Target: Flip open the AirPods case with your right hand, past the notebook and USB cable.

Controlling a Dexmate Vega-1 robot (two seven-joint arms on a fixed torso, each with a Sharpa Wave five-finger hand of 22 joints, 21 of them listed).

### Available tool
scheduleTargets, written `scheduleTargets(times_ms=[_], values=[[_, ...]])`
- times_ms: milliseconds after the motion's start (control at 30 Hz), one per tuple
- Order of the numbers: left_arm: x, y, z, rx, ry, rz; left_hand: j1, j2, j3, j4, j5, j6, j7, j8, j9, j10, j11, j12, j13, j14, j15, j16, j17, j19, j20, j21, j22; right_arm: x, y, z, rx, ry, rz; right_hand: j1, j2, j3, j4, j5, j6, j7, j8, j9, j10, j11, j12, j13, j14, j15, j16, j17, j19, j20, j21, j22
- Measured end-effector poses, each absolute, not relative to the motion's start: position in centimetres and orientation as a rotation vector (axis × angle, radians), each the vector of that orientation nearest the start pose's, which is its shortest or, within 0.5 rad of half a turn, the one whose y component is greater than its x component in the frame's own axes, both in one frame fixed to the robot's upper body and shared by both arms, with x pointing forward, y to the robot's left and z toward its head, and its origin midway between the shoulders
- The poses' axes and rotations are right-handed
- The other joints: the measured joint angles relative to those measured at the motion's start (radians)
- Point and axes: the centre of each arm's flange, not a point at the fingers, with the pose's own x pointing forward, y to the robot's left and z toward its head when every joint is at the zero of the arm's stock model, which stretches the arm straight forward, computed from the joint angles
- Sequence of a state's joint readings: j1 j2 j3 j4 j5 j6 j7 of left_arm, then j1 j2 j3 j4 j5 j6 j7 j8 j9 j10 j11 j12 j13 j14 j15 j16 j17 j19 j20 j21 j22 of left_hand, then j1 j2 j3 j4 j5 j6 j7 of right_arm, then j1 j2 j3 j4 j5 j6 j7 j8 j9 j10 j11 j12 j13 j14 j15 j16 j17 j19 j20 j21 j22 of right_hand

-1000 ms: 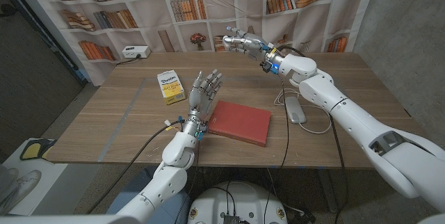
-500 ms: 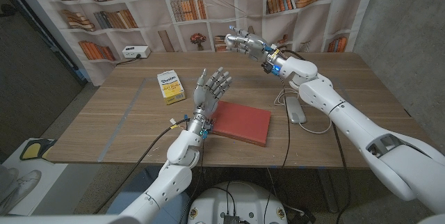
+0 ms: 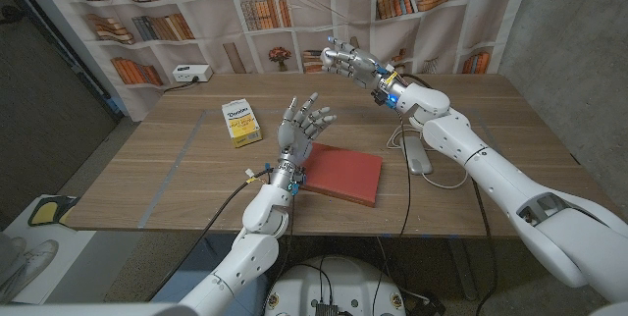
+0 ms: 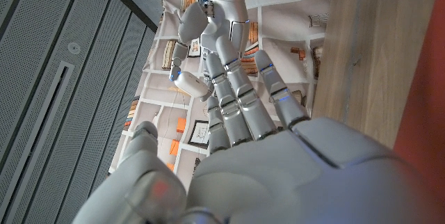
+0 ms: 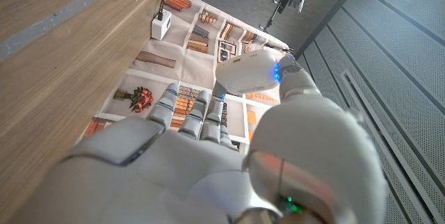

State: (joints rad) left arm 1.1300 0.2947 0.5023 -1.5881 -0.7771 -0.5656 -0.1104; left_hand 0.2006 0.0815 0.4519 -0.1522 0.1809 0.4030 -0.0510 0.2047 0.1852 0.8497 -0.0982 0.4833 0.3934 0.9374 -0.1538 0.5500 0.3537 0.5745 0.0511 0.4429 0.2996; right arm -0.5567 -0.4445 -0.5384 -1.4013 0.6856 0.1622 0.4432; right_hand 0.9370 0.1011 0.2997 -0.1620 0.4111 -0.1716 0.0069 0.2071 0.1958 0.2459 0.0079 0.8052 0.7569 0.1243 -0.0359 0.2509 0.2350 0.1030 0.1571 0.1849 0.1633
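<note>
Fingers of the right hand [image 3: 348, 61] are spreading wide, gripping nothing, above the table's far edge; left hand [image 3: 300, 128] is hovering empty, fingers apart, beside the red notebook [image 3: 340, 172].

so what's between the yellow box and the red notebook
In the head view, the left hand stands raised between the yellow box and the red notebook, by the notebook's edge, fingers apart and holding nothing. Otherwise only bare wooden table.

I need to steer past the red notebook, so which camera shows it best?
The head view: the whole red notebook lies flat on the table, just right of the raised left hand. The left wrist view catches only a red sliver at the frame edge.
</note>
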Motion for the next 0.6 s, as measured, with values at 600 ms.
scheduleTargets(times_ms=[600], values=[[54.6,9.5,-9.5,-0.676,-0.719,-0.541,0.242,-0.021,-0.016,-0.023,0.000,0.246,-0.001,0.006,0.017,0.197,-0.095,0.220,0.232,0.142,-0.061,0.339,0.227,0.119,-0.105,0.278,0.250,61.7,-13.2,9.7,-0.070,-0.731,0.878,-0.001,0.001,0.000,0.000,0.011,0.005,-0.005,0.000,0.000,0.000,0.000,0.000,0.000,0.000,0.000,0.000,0.000,0.009,-0.002,0.000,0.000]])
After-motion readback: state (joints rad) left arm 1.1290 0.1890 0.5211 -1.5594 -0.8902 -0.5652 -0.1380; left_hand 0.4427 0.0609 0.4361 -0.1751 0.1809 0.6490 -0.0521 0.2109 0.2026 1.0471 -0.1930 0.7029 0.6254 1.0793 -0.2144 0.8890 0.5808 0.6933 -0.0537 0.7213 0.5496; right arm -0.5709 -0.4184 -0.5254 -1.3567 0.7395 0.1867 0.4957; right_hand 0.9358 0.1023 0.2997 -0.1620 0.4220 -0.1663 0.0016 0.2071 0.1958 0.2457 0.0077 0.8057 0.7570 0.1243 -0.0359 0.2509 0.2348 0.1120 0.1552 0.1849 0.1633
